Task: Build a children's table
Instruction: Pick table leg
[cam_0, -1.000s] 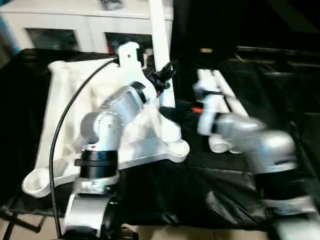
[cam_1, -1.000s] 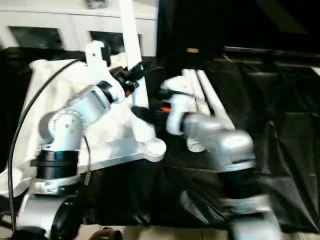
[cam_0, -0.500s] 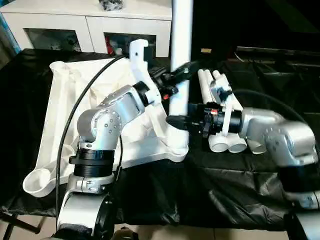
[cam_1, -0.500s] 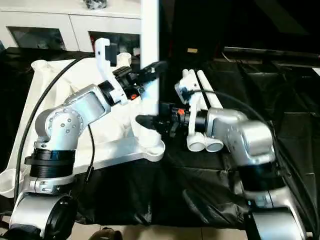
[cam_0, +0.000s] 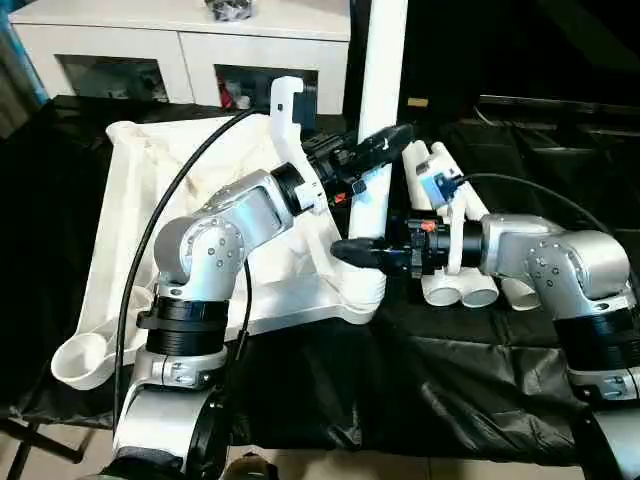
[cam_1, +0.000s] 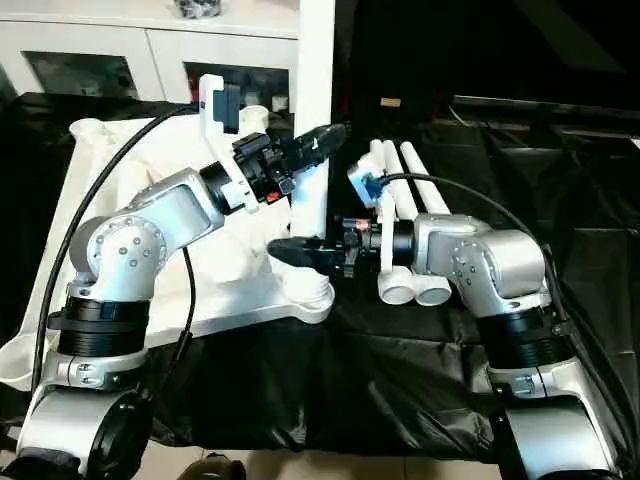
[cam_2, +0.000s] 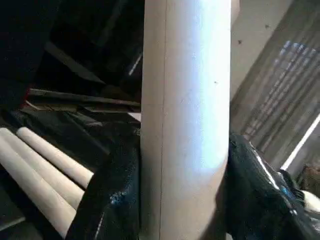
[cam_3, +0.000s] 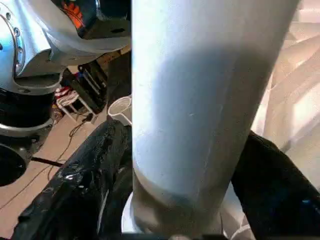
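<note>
The tabletop (cam_0: 150, 230) is lying upside down on the black cloth (cam_0: 480, 390), ribbed underside facing up, all white plastic with rounded corners and a round socket at each corner. Its far-left corner reaches toward the cabinet (cam_0: 180, 50), and the near-left corner socket (cam_0: 85, 360) sits right at the cloth's front edge, so there's hardly any margin on that side.

The left gripper (cam_0: 385, 145) has its black fingers clamped on either side of the upright leg (cam_0: 380, 90), partway up it. That leg is a long white round tube, long axis close to vertical, the top running out of frame and the bottom end sitting at the near-right corner socket (cam_0: 362, 288). Can't tell how deep it's seated.

The right gripper (cam_0: 352, 252) comes in from the right, lower down, fingers closed around the same tube just above the socket. The wrist views show fingers (cam_3: 75, 185) pressed against both sides of the tube.

To the right, the spare legs (cam_0: 455, 240) lie flat side by side on the cloth, long axes running away from the robot, open ends facing it. Further right it's bare black cloth, lots of room.
</note>
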